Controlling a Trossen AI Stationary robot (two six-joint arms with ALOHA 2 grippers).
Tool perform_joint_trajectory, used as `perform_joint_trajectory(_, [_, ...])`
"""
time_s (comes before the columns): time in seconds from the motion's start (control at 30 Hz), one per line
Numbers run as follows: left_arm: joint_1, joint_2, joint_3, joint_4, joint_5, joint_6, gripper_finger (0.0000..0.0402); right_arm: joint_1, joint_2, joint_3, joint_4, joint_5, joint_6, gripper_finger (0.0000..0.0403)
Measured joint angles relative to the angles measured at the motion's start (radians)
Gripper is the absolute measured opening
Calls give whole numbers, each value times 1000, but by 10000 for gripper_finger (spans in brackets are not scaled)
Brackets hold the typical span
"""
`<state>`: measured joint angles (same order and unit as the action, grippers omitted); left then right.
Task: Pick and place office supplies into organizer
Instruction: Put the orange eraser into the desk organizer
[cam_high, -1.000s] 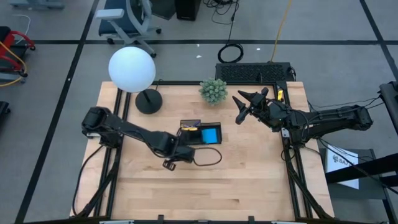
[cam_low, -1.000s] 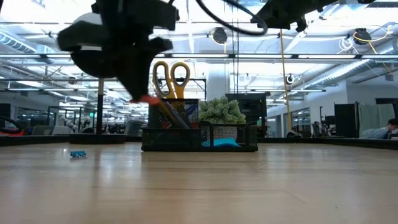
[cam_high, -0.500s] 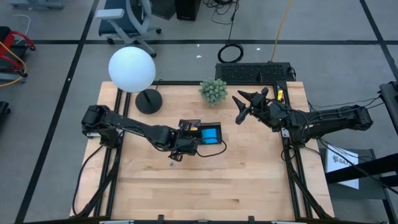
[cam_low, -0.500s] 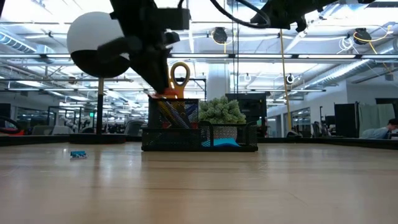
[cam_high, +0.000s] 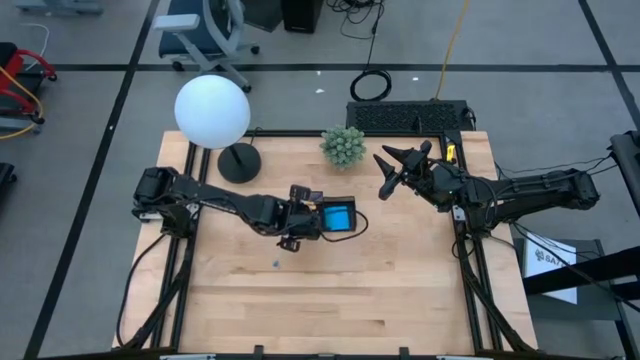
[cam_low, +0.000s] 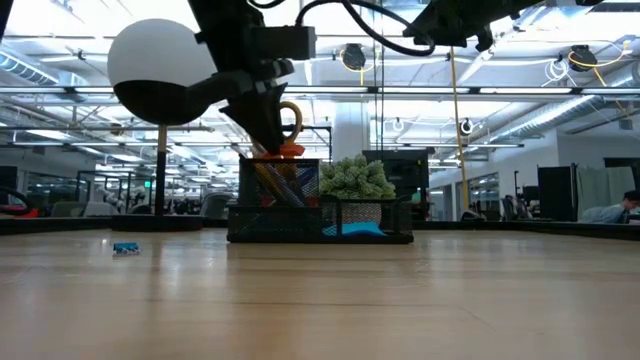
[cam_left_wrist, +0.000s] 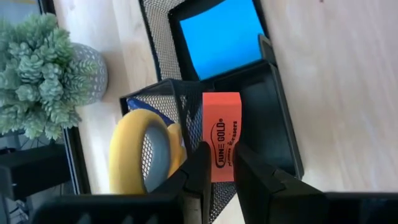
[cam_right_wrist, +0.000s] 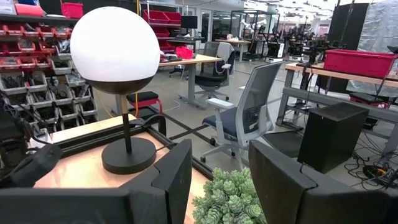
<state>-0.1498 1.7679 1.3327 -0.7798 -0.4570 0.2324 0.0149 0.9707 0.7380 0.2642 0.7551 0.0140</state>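
Note:
My left gripper (cam_left_wrist: 219, 163) is shut on an orange-red eraser (cam_left_wrist: 221, 134) above the black mesh organizer (cam_high: 342, 231). The organizer stands mid-table. It holds a blue sticky-note pad (cam_left_wrist: 221, 31) lying flat, yellow-handled scissors (cam_left_wrist: 138, 155) and pens standing in its tall cup (cam_low: 280, 185). A tiny blue piece (cam_high: 276, 264) lies on the table near the organizer. My right gripper (cam_high: 383, 175) hangs open, raised over the table's far right, nothing between its fingers. My left gripper pinches the eraser between its two fingers at the end nearest the wrist (cam_left_wrist: 221, 174), on its two long sides. The fingers slant down from the table's left. The eraser sticks out beyond the fingertips, lifted clear above the organizer's cup and small compartment (cam_left_wrist: 261, 118).
A globe lamp (cam_high: 212, 110) with a round black base (cam_high: 239, 162) stands at the far left. A green spiky plant (cam_high: 343, 146) stands just behind the organizer. A black keyboard (cam_high: 405, 117) lies beyond the far edge. Bare wood spreads along the near half.
My left gripper has carried the eraser toward the table's far right, from beside the organizer's near left corner to above it, rising slightly and rolling at the wrist. It stays shut on the eraser. The tiny blue piece now shows uncovered on the table.

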Motion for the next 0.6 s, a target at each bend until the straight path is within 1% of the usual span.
perform_joint_trajectory(0.33, [19,0,0,0,20,-6,67,0,0,0,0,0,0,153])
perform_joint_trajectory(0.47, [19,0,0,-2,27,-8,89,0,0,0,0,0,0,153])
perform_joint_trajectory(0.6, [19,0,0,-2,12,-23,122,0,0,0,0,0,0,153])
